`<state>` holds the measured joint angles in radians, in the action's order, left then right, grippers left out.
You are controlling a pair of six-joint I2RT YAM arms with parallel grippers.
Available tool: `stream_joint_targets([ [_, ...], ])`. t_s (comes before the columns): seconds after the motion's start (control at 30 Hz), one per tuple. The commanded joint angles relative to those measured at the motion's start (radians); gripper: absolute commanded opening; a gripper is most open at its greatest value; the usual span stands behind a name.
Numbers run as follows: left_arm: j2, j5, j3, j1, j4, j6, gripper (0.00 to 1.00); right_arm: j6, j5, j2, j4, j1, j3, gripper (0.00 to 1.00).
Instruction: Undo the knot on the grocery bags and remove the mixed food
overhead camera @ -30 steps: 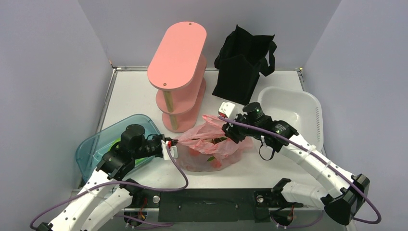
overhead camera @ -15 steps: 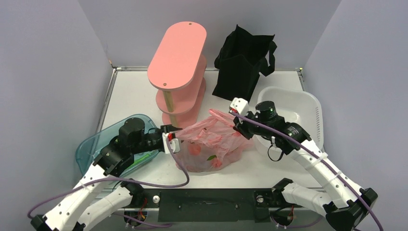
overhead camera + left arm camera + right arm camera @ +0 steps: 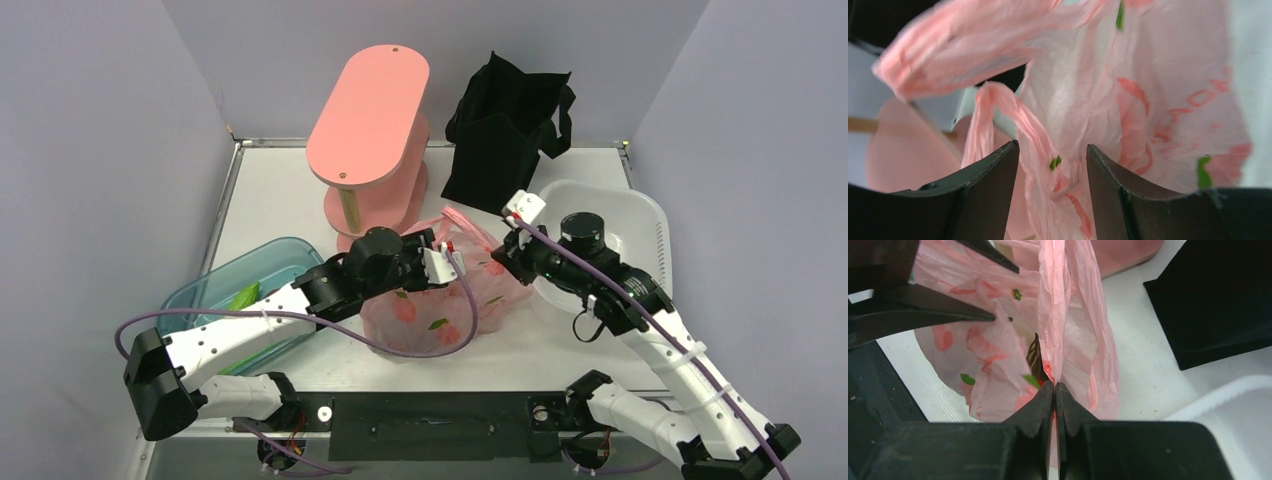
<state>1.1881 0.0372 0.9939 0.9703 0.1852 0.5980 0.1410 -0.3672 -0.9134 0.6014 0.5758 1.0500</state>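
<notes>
Both flank the pink bag [image 3: 490, 290]: left gripper [image 3: 1052, 150] half-open and empty, right gripper [image 3: 1054, 385] clamped on its film.

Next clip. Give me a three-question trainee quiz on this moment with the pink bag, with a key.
1. True or false: the right fingers are shut on the pink bag.
2. In the top view, on which side of the pink shelf does the black tote stand? A) left B) right C) in front
3. Fill in: the left fingers stand ____, with nothing between them.
Key: 1 true; 2 B; 3 open.
</notes>
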Motion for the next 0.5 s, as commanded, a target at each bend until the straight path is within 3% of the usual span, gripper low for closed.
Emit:
stream_joint_targets([
  [0.0,0.008,-0.286,0.026,0.004,-0.141,-0.016,0.5,-0.025,0.01,0.086,-0.051,-0.028,-0.036,0.0],
  [0.1,-0.047,-0.276,0.001,0.002,-0.121,-0.003,0.45,-0.027,0.017,0.131,-0.042,-0.037,-0.07,0.0],
  [0.23,-0.108,-0.26,-0.014,-0.01,-0.01,-0.014,0.3,-0.024,0.046,0.165,-0.025,-0.04,-0.103,0.0],
  [0.47,-0.267,-0.181,-0.081,-0.138,0.191,-0.026,0.07,0.007,0.054,0.219,0.069,-0.087,-0.118,0.0],
])
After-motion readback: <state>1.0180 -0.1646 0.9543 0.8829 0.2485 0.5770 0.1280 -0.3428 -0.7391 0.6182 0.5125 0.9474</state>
